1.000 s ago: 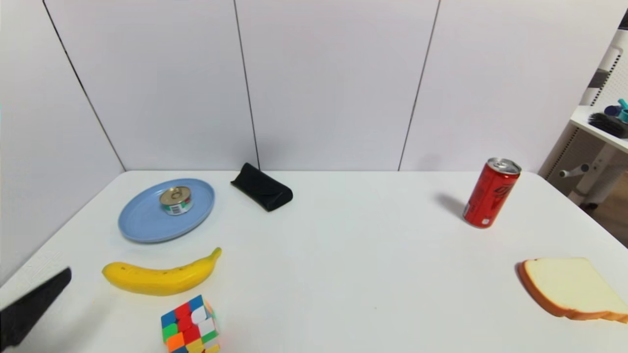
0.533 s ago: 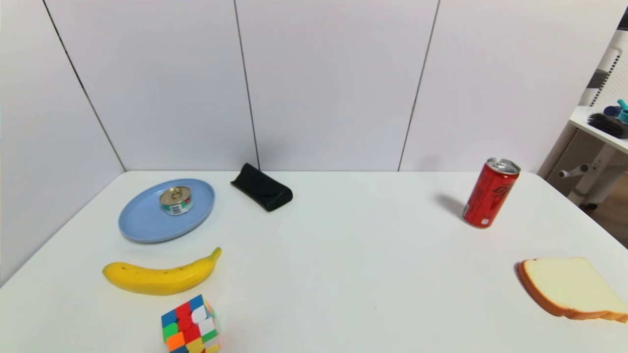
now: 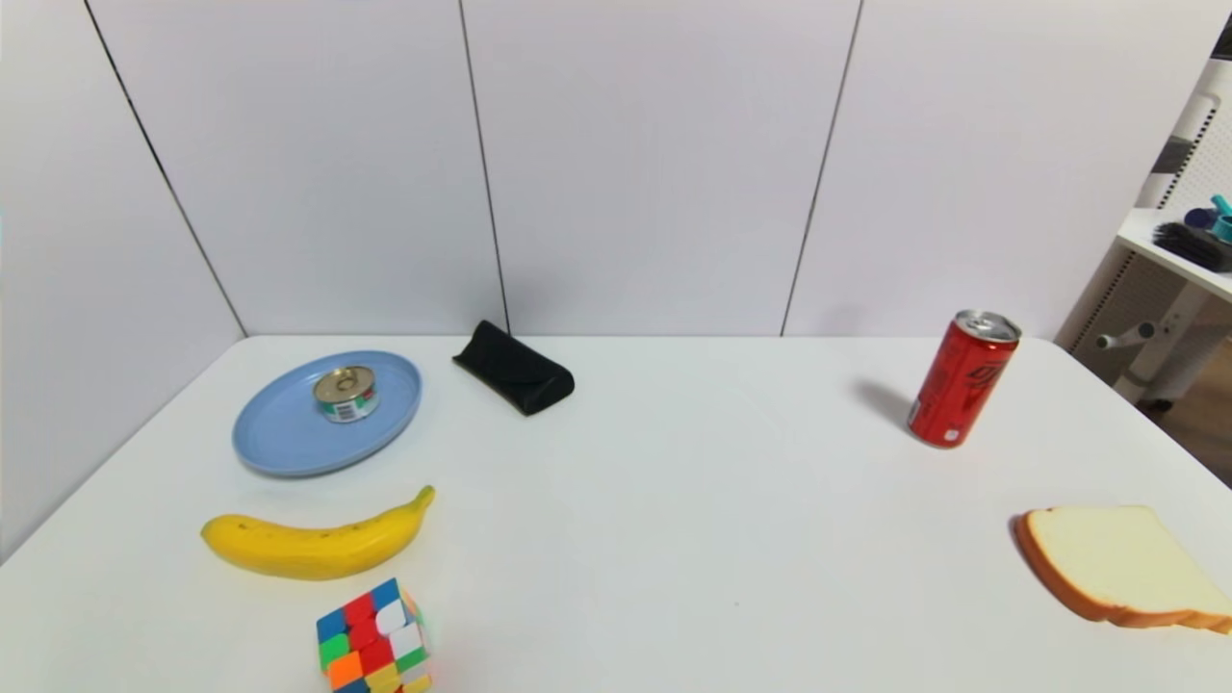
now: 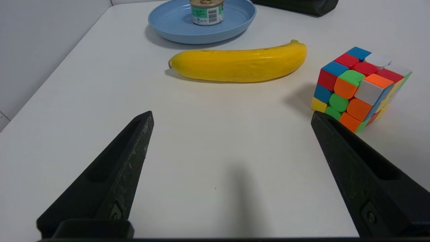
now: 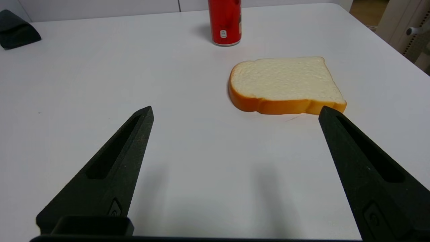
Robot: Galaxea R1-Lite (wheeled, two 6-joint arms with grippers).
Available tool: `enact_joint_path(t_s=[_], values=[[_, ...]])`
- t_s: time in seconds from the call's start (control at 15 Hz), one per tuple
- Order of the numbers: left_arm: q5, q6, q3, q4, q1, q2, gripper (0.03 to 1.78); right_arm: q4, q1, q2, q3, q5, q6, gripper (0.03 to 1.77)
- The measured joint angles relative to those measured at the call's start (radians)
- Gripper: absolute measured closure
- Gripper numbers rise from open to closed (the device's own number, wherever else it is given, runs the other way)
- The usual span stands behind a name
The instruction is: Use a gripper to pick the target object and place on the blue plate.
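1 tin (image 3: 346, 395) sits upright on the blue plate (image 3: 279, 438). Left gripper (image 4: 231, 116), wide open and empty, has withdrawn from the head view; placement appears complete. Right gripper (image 5: 236, 109) idles open above the table (image 5: 201, 141).

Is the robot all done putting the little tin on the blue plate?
It looks done: the tin sits on the blue plate. The left gripper and right gripper are open over the table, holding nothing. Nothing seems left to do.
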Motion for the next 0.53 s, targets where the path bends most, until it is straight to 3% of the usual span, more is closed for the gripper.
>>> enact_joint_path(t_s=[0.53], values=[[0.004, -0.004, 0.0, -0.001, 0.0, -0.003, 0.12, 0.0, 0.0, 0.0, 0.0, 0.0, 0.0, 0.1]])
